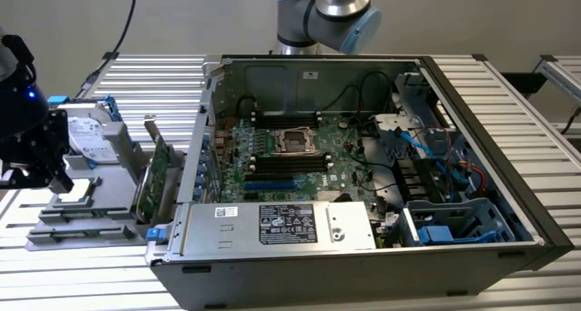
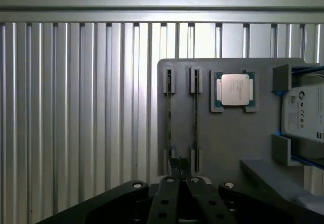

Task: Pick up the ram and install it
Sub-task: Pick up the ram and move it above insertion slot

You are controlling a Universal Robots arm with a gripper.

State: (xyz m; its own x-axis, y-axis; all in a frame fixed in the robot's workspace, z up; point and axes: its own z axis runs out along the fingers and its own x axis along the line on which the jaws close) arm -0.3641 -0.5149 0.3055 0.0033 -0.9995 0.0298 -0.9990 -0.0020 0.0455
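Note:
Two ram sticks [image 2: 169, 118] [image 2: 195, 118] stand on edge, side by side, in slots of a grey holder plate [image 2: 223, 138]. My gripper [image 2: 180, 164] hovers above the plate with its fingertips together and nothing between them, over the gap between the near ends of the two sticks. In the exterior view the gripper [image 1: 53, 178] hangs at the far left over the same holder [image 1: 81, 219]. The open computer case [image 1: 363, 154] lies in the middle, its motherboard [image 1: 290, 148] showing black memory slots [image 1: 290, 164].
A processor chip [image 2: 235, 89] sits in a pocket of the holder beside the sticks, and a silver hard drive [image 2: 304, 113] with blue rails rests further along. A green expansion card [image 1: 156, 178] stands between holder and case. The power supply [image 1: 281, 224] fills the case's front.

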